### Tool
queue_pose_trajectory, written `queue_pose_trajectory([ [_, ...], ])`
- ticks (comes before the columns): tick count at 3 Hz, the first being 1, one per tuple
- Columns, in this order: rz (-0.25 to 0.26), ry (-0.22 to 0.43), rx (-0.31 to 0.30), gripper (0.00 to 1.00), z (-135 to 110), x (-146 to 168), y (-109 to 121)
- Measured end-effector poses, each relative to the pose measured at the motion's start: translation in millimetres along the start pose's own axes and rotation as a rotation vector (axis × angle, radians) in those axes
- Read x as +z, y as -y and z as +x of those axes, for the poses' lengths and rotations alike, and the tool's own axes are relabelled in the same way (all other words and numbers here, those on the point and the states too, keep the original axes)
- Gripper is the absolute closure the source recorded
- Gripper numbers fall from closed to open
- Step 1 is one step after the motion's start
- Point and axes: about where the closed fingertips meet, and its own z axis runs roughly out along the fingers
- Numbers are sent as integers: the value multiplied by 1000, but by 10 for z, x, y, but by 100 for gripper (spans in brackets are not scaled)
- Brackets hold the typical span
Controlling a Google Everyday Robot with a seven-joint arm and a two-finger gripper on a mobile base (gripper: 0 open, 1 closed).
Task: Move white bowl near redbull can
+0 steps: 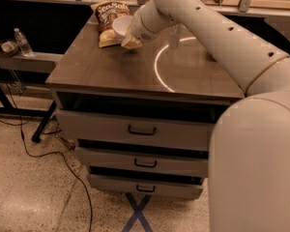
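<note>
The white bowl (121, 25) is at the back left of the wooden cabinet top (111, 71), tilted and held just above it. My gripper (129, 38) is at the bowl's right rim and is shut on it, with one tan finger (132, 43) showing below the bowl. My white arm reaches in from the right. The redbull can is not in view; my arm covers the back right of the top.
A brown sea-salt chip bag (109, 14) lies right behind and left of the bowl. A clear plastic bottle (174, 36) stands behind my arm. The cabinet has several drawers (141, 129). A small water bottle (23, 41) stands on a shelf at the left.
</note>
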Motion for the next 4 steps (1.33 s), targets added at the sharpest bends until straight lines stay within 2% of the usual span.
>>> queue_pose_trajectory([
  [1, 68, -22, 23, 100, 409, 167, 455],
  [2, 177, -55, 65, 100, 771, 25, 892],
  [3, 285, -121, 95, 100, 1059, -252, 1212],
  [4, 325, -213, 115, 100, 1355, -349, 1340],
])
